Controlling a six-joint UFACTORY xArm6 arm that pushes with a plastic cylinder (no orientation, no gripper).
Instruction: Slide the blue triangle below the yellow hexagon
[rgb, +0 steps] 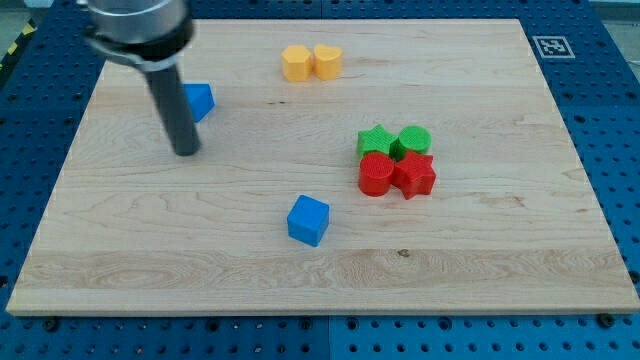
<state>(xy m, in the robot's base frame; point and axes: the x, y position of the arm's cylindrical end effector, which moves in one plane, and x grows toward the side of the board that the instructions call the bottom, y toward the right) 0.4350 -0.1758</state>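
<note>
**Inspector A:** Camera view, the only 1 supplied. Report the rod.

**Inspector B:** No pincer is fitted to this arm, so there is no released or clenched state to record. The dark rod comes down from the view's upper left, and my tip (186, 152) rests on the table (480, 280).

**Inspector A:** Position of the task item?

**Inspector B:** The blue triangle (201, 100) lies just to the right of the rod and slightly toward the view's top from the tip. The rod covers its left edge, so I cannot confirm whether they touch.

**Inspector A:** And the reference block?

**Inspector B:** The yellow hexagon (296, 63) sits near the view's top, well to the right of the triangle. A second yellow block (327, 60), possibly heart-shaped, touches it on the right.

**Inspector A:** Other items?

**Inspector B:** 1 blue cube (308, 220) below centre, standing alone. At centre right, 4 blocks packed together: a green star (375, 140), a green cylinder (414, 139), a red cylinder (376, 173) and a red star (415, 174).
</note>
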